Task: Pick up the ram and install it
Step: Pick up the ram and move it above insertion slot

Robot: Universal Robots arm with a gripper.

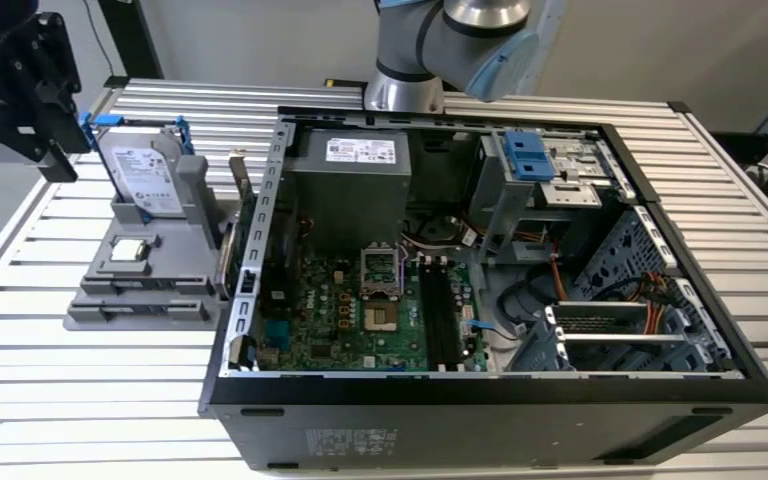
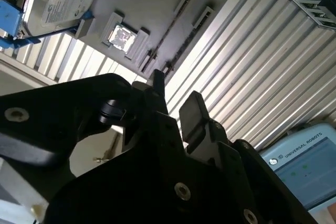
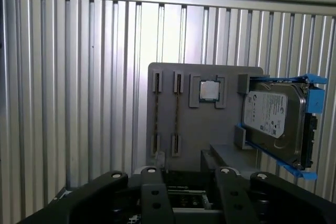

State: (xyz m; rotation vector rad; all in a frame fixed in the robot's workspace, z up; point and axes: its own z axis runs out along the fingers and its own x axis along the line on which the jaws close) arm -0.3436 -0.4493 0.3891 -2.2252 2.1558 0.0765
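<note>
1. Slatted metal table (image 1: 64,380): carries all the items below.
2. Open computer case (image 1: 491,425): lies on its side with the motherboard (image 1: 344,320) exposed. Long black memory slots (image 1: 446,310) run beside the square socket.
3. Robot arm (image 1: 471,40): stands behind the case's far wall.
4. Grey holder (image 1: 144,305): sits on the table just beside the case, on the exterior view's left.
5. Hard drive (image 1: 144,170): blue-framed, upright at the holder's far end. It stands between the gripper and the case.
6. Gripper (image 1: 53,160): hangs above the table at the exterior view's left, just beside the hard drive and well apart from the memory slots. It is open and empty.
7. Ram (image 3: 186,199): two thin strips in the first wrist view, seated in the holder.
8. Processor chip (image 1: 127,250): small, square and silver, seated in the holder's middle.
</note>
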